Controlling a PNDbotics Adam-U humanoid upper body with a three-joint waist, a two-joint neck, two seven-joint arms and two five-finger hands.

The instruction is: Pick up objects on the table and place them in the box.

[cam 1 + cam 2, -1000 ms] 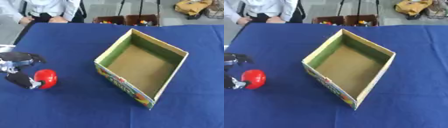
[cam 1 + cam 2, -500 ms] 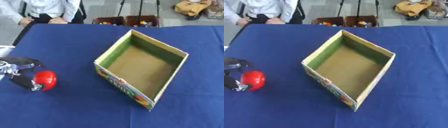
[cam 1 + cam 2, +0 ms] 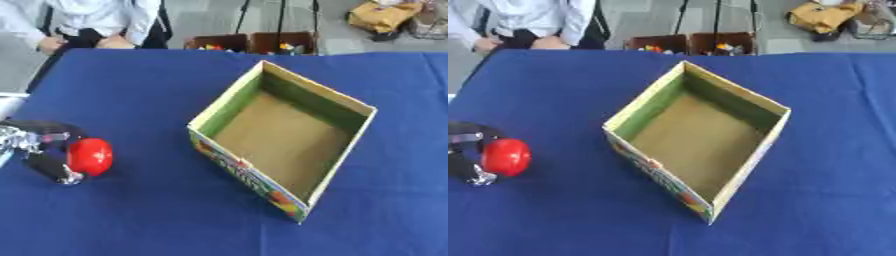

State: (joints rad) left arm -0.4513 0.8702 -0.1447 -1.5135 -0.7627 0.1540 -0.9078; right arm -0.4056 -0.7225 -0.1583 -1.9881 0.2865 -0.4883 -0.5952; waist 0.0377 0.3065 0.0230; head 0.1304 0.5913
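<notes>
Item: a red rounded object (image 3: 90,156), lying on the blue tablecloth (image 3: 140,100) at about 9 o'clock from the box, well apart from it. It is bracketed by the left hand (image 3: 44,150), which enters from the view's left edge; dark fingers are curled round the object's far and near sides, so it is judged to be gripped for lifting, though whether it is clear of the cloth cannot be told. The right hand is not seen in either view. Item: an open cardboard box (image 3: 332,102), set askew near the table's centre with one corner toward 12 o'clock; its plain brown floor is bare, so nothing is judged to have been deposited yet. Its open top faces upward, suited to receiving an object from above. Markings: a multicoloured print (image 3: 245,172) runs along the box's outer near wall; no lettering or brand can be read there.
</notes>
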